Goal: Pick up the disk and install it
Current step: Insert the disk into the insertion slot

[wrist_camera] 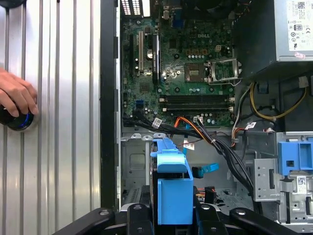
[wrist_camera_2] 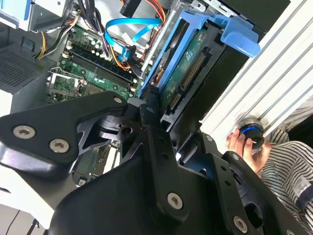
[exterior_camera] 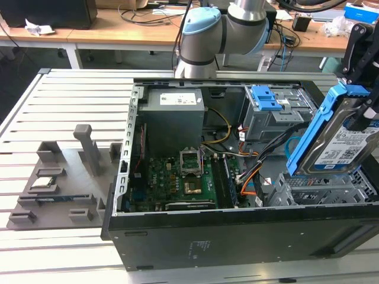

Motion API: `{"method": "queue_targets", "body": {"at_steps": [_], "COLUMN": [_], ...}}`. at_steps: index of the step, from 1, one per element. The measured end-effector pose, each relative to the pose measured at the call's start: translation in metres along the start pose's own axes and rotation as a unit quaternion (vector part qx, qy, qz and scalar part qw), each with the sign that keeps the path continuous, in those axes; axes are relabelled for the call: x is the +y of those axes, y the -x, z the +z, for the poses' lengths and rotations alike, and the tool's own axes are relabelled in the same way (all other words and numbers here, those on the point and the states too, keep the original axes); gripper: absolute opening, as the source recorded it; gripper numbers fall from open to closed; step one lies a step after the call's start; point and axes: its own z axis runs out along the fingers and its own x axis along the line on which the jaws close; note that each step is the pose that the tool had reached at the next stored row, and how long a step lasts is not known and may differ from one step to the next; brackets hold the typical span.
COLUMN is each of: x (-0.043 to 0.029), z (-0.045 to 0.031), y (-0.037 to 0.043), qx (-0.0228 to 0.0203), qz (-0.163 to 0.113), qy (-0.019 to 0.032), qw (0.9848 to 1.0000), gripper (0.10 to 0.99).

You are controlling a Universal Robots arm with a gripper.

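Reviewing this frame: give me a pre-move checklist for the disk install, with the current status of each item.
1. Grip: the gripper is shut on the silver hard drive in its blue plastic carrier: ok.
2. Drive seated: it hangs tilted above the grey metal drive cage: not ok.
3. Bay free underneath: hidden by the drive: cannot tell.
4. Cable clearance: the black and orange cable bundle runs beside the cage: cannot tell.
5. Person's hand outside the black computer case, on the ribbed metal table: ok.
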Motion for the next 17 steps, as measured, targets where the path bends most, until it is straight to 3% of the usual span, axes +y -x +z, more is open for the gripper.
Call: {"method": "queue_targets", "body": {"at_steps": [17], "x": [-0.0047], "z": [0.023], "y": [-0.0017], "qx": [0.0002], "qz": [0.0], "qy": [0.0005], "qw": [1.0], "gripper": [0.365]}}
